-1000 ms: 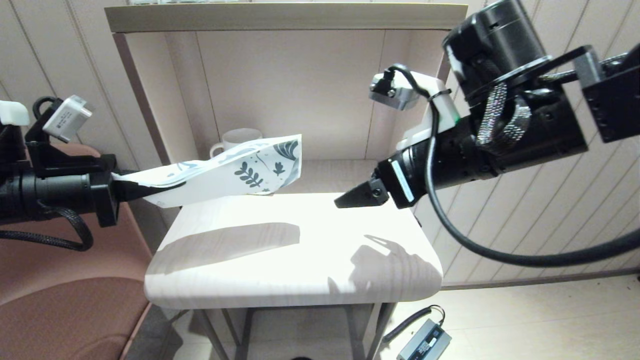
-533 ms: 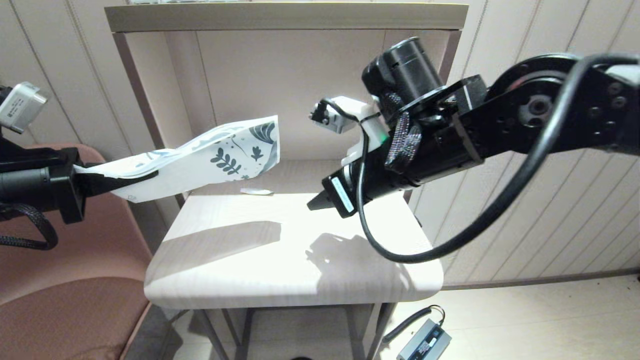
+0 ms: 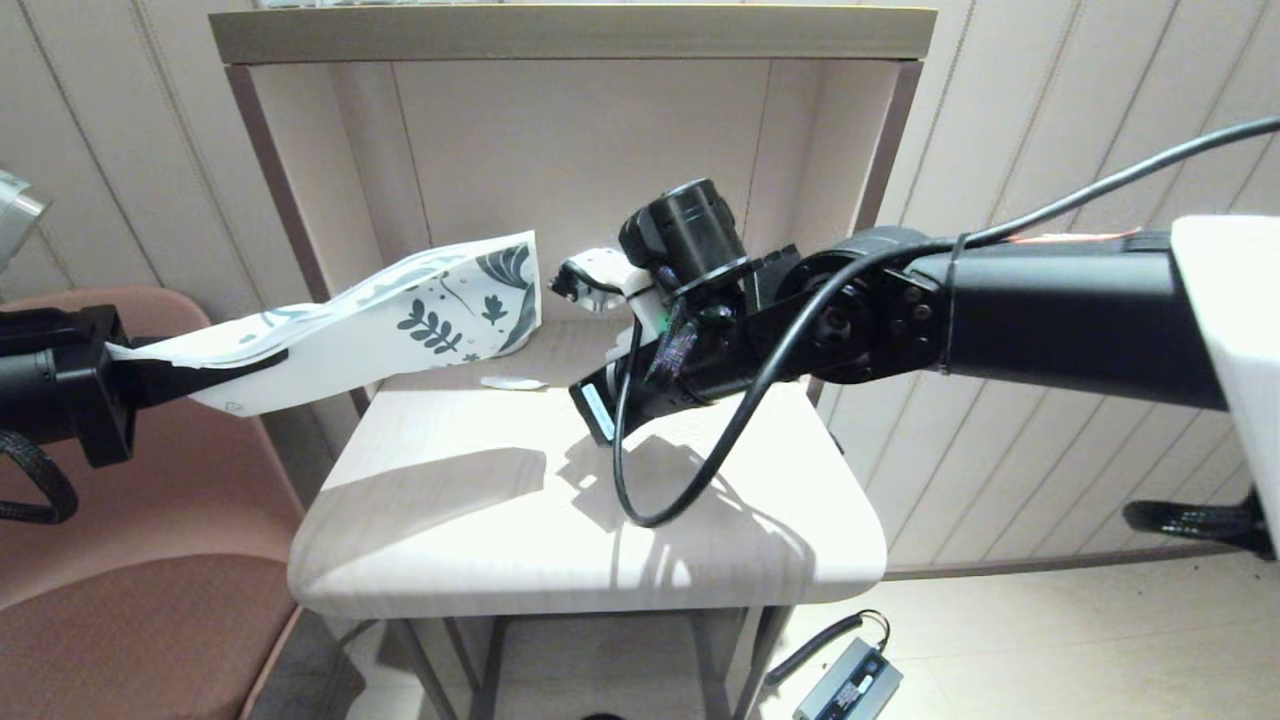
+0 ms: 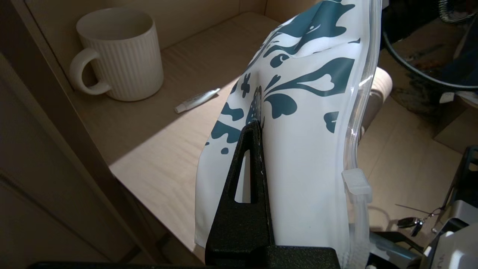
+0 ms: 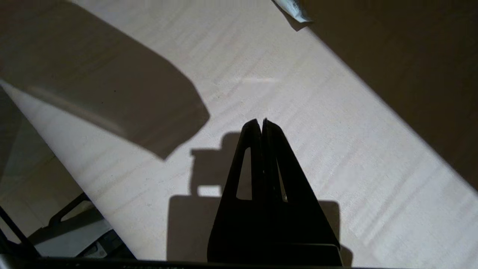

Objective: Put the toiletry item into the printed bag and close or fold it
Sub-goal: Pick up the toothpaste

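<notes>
The printed bag [image 3: 400, 330], white with teal leaves at its far end, hangs in the air over the table's back left corner. My left gripper [image 3: 270, 355] is shut on its plain end. In the left wrist view one black finger [image 4: 250, 168] presses against the bag [image 4: 310, 149], whose clear zip slider [image 4: 356, 181] sits at the edge. A small white tube [image 3: 512, 382] lies on the table below the bag's printed end, and the left wrist view shows this tube [image 4: 196, 100] too. My right gripper [image 5: 261, 121] is shut and empty above the tabletop, a short way from the tube [image 5: 293, 9].
A white ribbed mug [image 4: 119, 56] stands at the back left of the shelf; the bag hides it in the head view. The pale wooden table [image 3: 600, 540] has a shelf surround behind. A brown chair [image 3: 130, 620] stands left, and a power adapter [image 3: 850, 685] lies on the floor.
My left gripper has drawn the bag leftward. My right arm has swung left and down from the table's right side to its middle, near the tube.
</notes>
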